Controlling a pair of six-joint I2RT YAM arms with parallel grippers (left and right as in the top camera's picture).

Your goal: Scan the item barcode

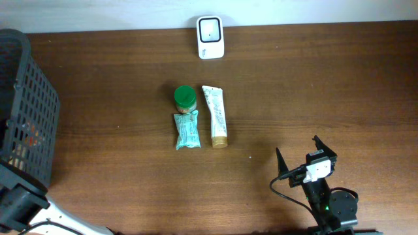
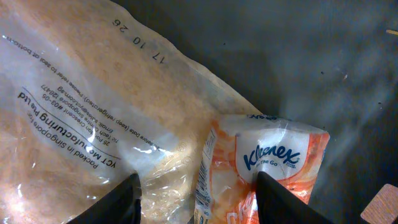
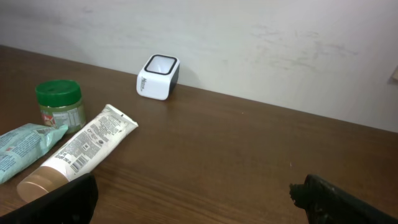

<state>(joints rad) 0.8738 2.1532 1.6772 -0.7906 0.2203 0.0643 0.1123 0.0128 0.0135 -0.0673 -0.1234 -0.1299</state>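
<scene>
In the left wrist view my left gripper point(image 2: 198, 198) hangs open over an orange Kleenex tissue pack point(image 2: 273, 155) that lies partly on a clear bag of grain point(image 2: 81, 106). One dark finger point(image 2: 121, 202) is over the bag, the other over the pack. A barcode strip point(image 2: 207, 186) runs down the pack's left edge, between the jaws. The white scanner point(image 1: 210, 37) stands at the table's far edge and also shows in the right wrist view point(image 3: 158, 77). My right gripper point(image 1: 302, 155) rests open and empty over bare wood at the front right point(image 3: 199, 205).
A black mesh basket point(image 1: 26, 104) stands at the left edge, with my left arm point(image 1: 19, 202) below it. At the table's middle lie a green-lidded jar point(image 1: 185, 98), a white tube point(image 1: 215, 115) and a teal packet point(image 1: 187, 130).
</scene>
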